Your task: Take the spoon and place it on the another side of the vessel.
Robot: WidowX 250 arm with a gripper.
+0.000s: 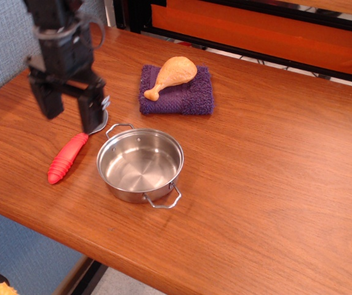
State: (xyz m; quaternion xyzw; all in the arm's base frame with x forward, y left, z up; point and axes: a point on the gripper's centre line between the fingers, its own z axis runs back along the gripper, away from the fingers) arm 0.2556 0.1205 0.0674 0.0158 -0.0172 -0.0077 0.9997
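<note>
The spoon (67, 158) lies on the table left of the pot, its ribbed red handle pointing toward the front left. Its silver bowl is mostly hidden behind my gripper's finger nearer the pot. The vessel (140, 163) is a shallow steel pot with two wire loop handles, upright and empty, near the table's front. My gripper (70, 110) is open and empty, hanging over the spoon's bowl end, its fingers (92, 114) astride the area just behind the red handle.
A purple cloth (177, 91) lies behind the pot with a tan toy drumstick (174, 74) on it. A blue wall runs along the left. The table's front edge is close below the pot. Bare wood lies to the pot's right.
</note>
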